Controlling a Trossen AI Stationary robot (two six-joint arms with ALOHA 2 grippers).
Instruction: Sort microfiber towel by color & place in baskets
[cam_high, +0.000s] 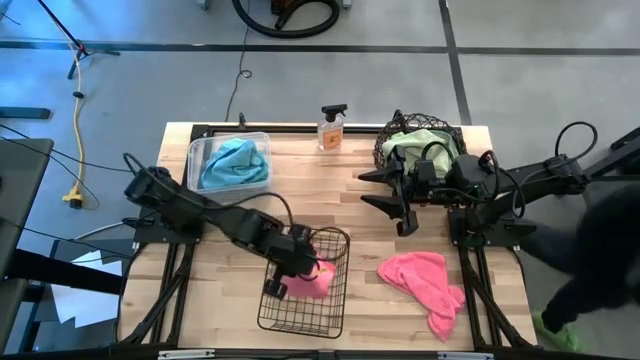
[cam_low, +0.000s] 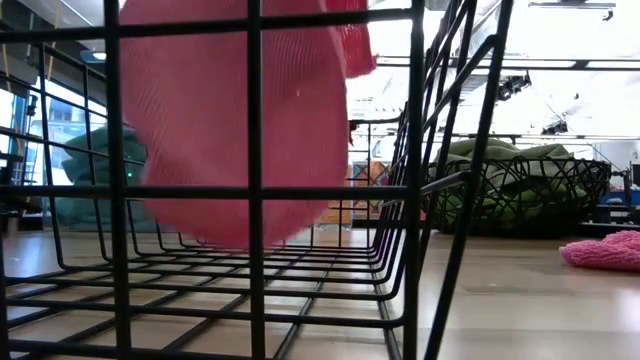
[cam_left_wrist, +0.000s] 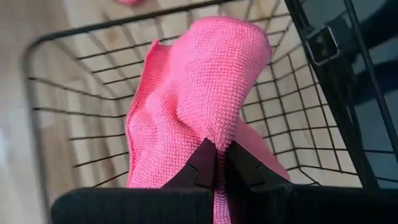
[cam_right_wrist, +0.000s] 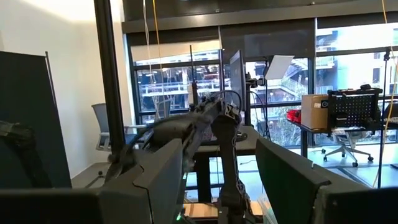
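A pink microfiber towel (cam_left_wrist: 199, 87) hangs inside the black wire-grid basket (cam_high: 335, 300) at the table's near middle, with my left gripper (cam_left_wrist: 219, 163) shut on it from above. A second pink towel (cam_high: 425, 280) lies crumpled on the table to the basket's right. A teal towel (cam_high: 232, 160) fills the clear bin (cam_high: 196, 152) at the far left. A green towel (cam_high: 412, 143) lies in the round woven-wire basket (cam_high: 384, 150) at the far right. My right gripper (cam_high: 372, 190) hovers open above the table beside the round basket, touching nothing. My left gripper pinches a bunched fold of the pink towel (cam_left_wrist: 214, 134) between its two fingers. The fingers slant down from the table's left into the wire-grid basket. The towel hangs slack below them (cam_low: 230, 120); whether its lower end rests on the basket's floor, I cannot tell.
An orange spray bottle (cam_high: 332, 128) stands at the table's far edge between the bin and the round basket. Bare wood (cam_high: 300, 190) lies in the middle of the table.
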